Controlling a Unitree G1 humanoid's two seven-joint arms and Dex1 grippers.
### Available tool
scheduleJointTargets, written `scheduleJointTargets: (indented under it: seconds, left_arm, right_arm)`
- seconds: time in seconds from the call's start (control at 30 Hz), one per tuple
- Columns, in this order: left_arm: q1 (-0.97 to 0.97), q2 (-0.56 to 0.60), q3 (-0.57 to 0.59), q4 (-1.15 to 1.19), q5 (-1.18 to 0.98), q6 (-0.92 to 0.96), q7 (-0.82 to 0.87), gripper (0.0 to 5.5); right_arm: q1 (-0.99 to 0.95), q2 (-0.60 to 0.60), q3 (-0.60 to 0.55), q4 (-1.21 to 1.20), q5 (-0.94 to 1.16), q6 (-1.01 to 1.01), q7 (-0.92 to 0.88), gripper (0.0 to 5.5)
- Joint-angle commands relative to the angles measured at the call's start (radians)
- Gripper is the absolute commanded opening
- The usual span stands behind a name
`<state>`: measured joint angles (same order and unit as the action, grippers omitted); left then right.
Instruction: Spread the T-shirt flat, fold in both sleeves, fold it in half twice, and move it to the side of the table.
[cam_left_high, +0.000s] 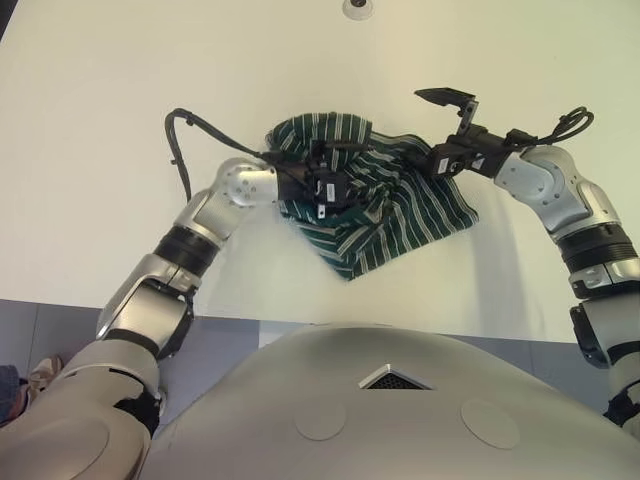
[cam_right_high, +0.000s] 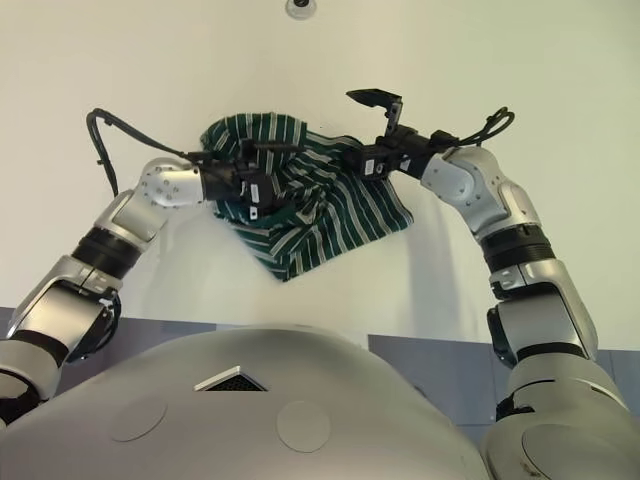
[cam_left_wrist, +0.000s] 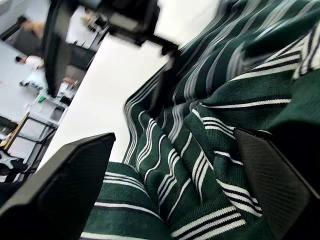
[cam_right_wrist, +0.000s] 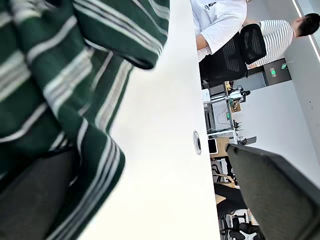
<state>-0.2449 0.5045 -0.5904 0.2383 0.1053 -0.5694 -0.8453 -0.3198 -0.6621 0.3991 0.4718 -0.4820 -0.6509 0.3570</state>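
A green T-shirt with white stripes (cam_left_high: 375, 205) lies crumpled in a heap in the middle of the white table (cam_left_high: 120, 120). My left gripper (cam_left_high: 335, 195) rests on the heap's left half. In the left wrist view it (cam_left_wrist: 170, 190) is open, with its two black fingers (cam_left_wrist: 60, 190) spread wide and folds of cloth bunched between them. My right gripper (cam_left_high: 440, 125) is at the heap's far right edge and is open. One of its fingers (cam_right_wrist: 272, 192) sticks up free above the table, while the other is under a fold of the T-shirt (cam_right_wrist: 60, 75).
A round cable hole (cam_left_high: 357, 8) sits in the table near its far edge. The table's front edge (cam_left_high: 300, 318) runs close to my torso. Bare tabletop stretches to the left and right of the shirt. Office chairs (cam_right_wrist: 235, 55) stand beyond the far edge.
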Motion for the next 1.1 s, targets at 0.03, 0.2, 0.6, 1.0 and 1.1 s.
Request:
scheduleJointTargets:
  seconds: [0.03, 0.2, 0.6, 1.0, 1.1]
  left_arm:
    - [0.136, 0.150, -0.017, -0.139, -0.094, -0.034, -0.143, 4.38]
    - [0.189, 0.207, 0.071, -0.268, -0.187, -0.036, -0.144, 4.38]
    - [0.366, 0.266, 0.167, -0.523, -0.482, -0.038, -0.170, 4.38]
    - [-0.174, -0.036, 0.275, 0.034, 0.267, 0.161, 0.534, 4.38]
    - [-0.265, -0.036, 0.136, 0.285, 0.495, 0.139, 0.615, 4.38]
  right_arm:
    - [-0.051, 0.007, 0.031, 0.172, -0.148, 0.149, -0.075, 5.40]
    - [-0.164, 0.037, 0.091, 0.384, -0.234, 0.191, -0.201, 5.40]
    - [-0.382, 0.099, 0.082, 0.540, -0.220, 0.068, -0.497, 5.40]
    - [-0.075, 0.026, -0.098, 0.012, 0.159, -0.042, -0.238, 5.40]
    - [0.070, -0.037, 0.031, -0.162, 0.290, -0.011, 0.080, 5.40]
